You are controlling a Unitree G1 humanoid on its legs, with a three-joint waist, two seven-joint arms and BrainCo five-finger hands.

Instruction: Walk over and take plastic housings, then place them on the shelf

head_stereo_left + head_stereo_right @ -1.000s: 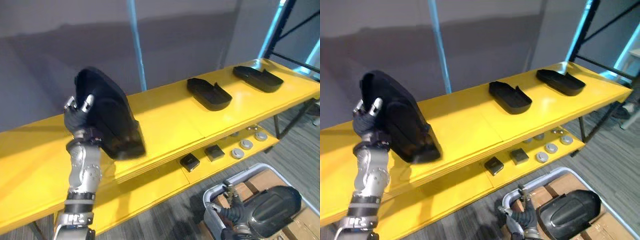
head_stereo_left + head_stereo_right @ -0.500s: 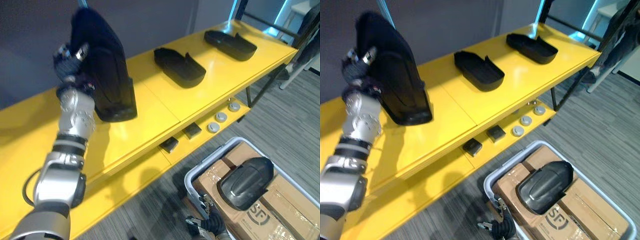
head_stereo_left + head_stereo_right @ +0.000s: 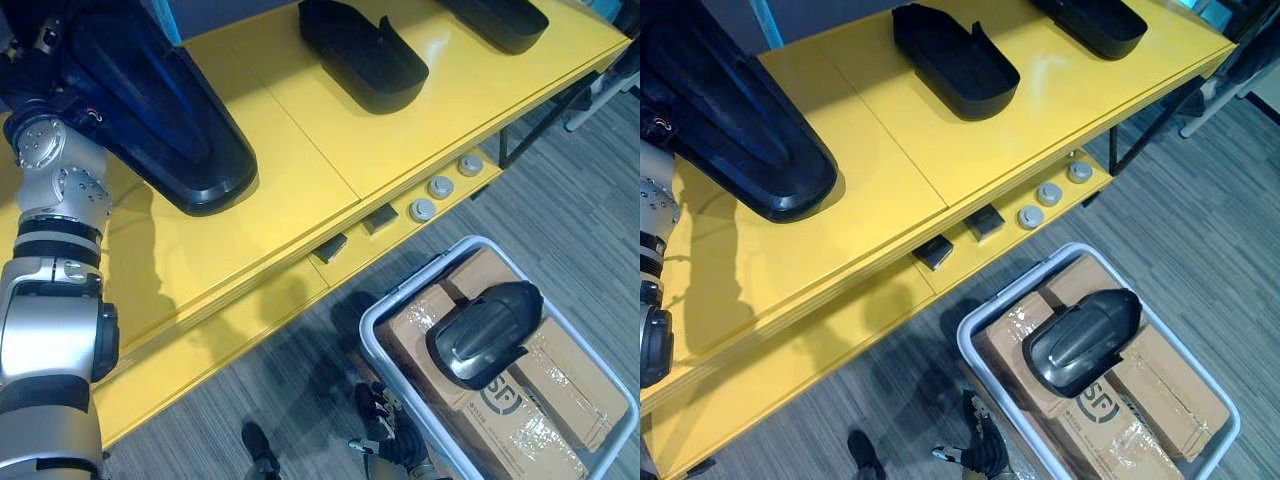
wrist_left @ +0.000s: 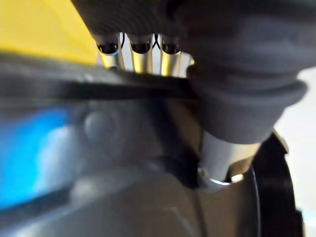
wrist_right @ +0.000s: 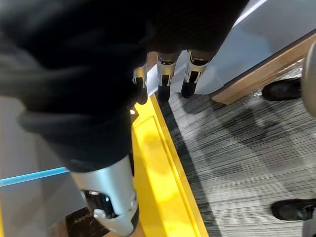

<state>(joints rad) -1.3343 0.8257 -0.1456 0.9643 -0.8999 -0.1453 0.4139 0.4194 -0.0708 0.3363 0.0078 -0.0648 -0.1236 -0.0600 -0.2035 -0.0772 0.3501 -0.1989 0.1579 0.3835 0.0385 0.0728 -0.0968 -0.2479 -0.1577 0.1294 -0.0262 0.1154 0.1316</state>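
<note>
A large black plastic housing rests with its lower end on the yellow shelf top at the left. My left hand is shut on its upper edge, with fingers curled over the rim and the thumb pressed against it. Two more black housings lie open side up farther right on the shelf. Another housing lies on a cardboard box in a grey bin on the floor. My right hand hangs low beside the bin, open and holding nothing, fingers relaxed.
The lower yellow shelf carries two small black blocks and three round silver discs. A dark shelf leg stands at the right. Grey carpet lies between the shelf and the bin.
The camera has swung down and closer to the shelf. My left hand stays on the big housing, which now leans lower over the shelf top. My right hand remains low by the bin.
</note>
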